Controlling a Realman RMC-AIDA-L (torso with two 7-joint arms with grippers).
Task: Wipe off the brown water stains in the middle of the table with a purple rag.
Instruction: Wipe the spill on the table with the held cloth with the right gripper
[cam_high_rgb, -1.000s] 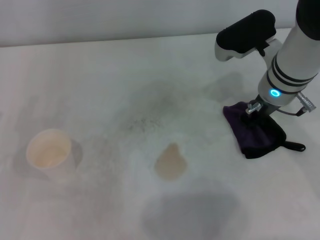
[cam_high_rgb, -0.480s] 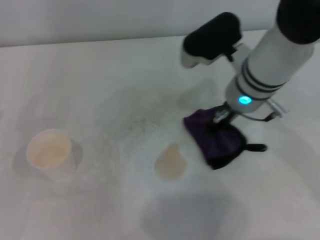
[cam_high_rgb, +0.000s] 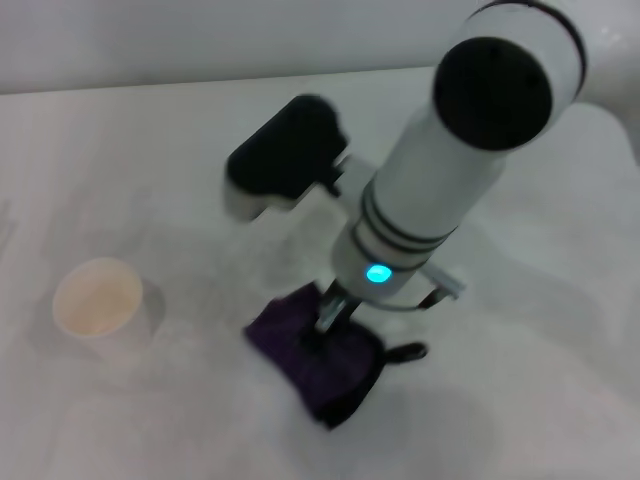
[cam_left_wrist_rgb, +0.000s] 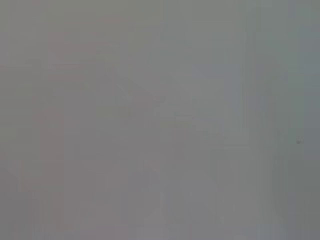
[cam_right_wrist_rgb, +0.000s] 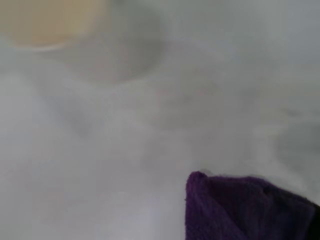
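Surface (cam_high_rgb: 140, 150): white-grey, matte, carries everything in view. Right arm (cam_high_rgb: 440, 190): white tube with black end cap and a lit cyan ring, reaching down onto the purple rag. Purple rag (cam_high_rgb: 315, 365): dark purple, bunched, lying flat on the surface directly under the arm's tip, with a small black loop (cam_high_rgb: 408, 352) sticking out on its right side. Right pincer (cam_high_rgb: 318, 330): pressed down into the rag's upper part and appears closed on a fold of the cloth, though motion blur makes the finger spacing hard to read. Cup (cam_high_rgb: 97, 300): pale, open mouth, tan inside, standing well to the left of the rag and apart from it. Brown water stains: no puddle visible; the rag and pincer cover the spot beside the cup's right. Right wrist view: one rag corner (cam_right_wrist_rgb: 240, 207) on bare surface, cup rim (cam_right_wrist_rgb: 47, 22) beyond. Left wrist view: uniform grey only; left pincer not seen.
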